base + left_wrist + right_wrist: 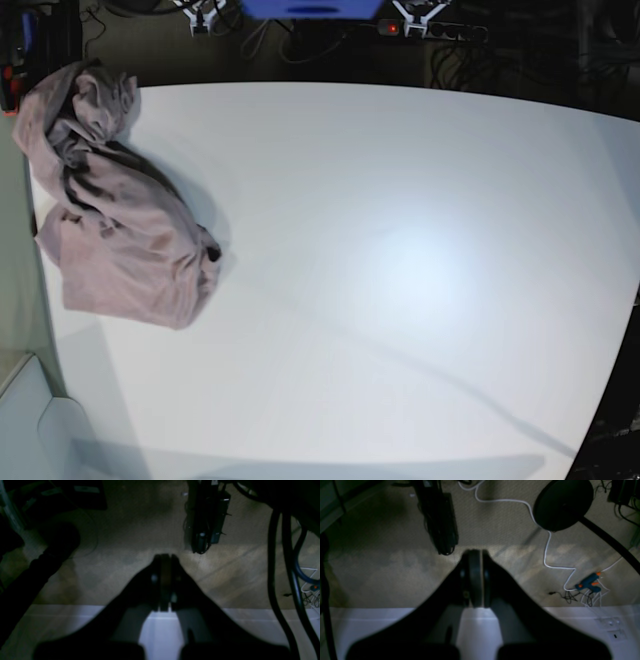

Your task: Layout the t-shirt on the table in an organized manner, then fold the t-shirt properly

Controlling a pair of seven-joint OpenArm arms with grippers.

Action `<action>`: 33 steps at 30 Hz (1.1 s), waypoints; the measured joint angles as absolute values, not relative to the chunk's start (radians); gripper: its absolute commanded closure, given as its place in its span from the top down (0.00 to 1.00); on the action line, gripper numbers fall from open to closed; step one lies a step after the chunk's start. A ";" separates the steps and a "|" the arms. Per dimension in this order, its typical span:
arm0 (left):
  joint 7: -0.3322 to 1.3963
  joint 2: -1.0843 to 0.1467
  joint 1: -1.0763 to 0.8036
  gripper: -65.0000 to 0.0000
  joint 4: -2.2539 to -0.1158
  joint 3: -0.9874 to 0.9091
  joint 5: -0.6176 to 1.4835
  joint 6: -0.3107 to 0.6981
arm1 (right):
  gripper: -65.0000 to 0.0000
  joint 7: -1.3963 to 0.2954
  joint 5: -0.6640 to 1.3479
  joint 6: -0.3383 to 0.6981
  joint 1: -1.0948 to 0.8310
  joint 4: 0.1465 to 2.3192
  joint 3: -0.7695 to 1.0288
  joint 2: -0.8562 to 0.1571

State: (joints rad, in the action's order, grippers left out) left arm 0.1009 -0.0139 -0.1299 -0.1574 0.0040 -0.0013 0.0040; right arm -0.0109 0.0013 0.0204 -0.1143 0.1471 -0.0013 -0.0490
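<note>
**Crumpled t-shirt at the table's edge, both grippers empty**

The t-shirt lies in a bunched heap at the far left of the table in the base view, close to the left rim and running up toward the top-left corner; the rest of the white top is bare; the tips of both grippers show at the top edge of that view.

The left gripper has its jaws pressed together with nothing between them; it hangs past the table's edge, over the carpeted floor; the right gripper is likewise pressed together and empty, also looking out over the floor, where a white cable and a blue glue gun lie.

By its look the shirt is light, soft and limp; it should drape and sag from any pinch point, and it will likely drag rather than slide cleanly on the matte top; nothing about it is fragile. One layer may lift while others stay behind, so a shallow pinch risks catching only a fold.

The collar and sleeves cannot be picked out in the heap; the lower end shows a flatter, straighter edge that may be a hem; a sensible hold would be two separated points along such an edge, one per gripper, so the cloth can be pulled toward the middle and spread flat before any folding; laying out has not yet begun.
</note>
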 measured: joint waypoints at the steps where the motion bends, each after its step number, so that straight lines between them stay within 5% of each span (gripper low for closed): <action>1: 0.101 -0.014 -0.130 0.00 -0.157 0.004 -0.001 0.004 | 0.00 -0.011 0.001 0.020 -0.114 0.147 -0.001 -0.049; 17: 0.102 -0.014 -0.134 0.00 -0.166 0.004 -0.001 0.004 | 0.00 -0.006 0.001 0.020 -0.126 0.177 -0.001 -0.049; 33: 0.107 -0.116 -0.520 0.00 -0.786 0.002 0.007 0.002 | 0.00 -0.019 0.001 0.011 -0.519 0.716 0.002 -0.077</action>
State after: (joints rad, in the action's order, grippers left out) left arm 0.1070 -0.1162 -0.5201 -0.7856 0.0025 0.0071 0.0025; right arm -0.0193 0.0013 0.0109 -0.5190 0.7158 0.0017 -0.0769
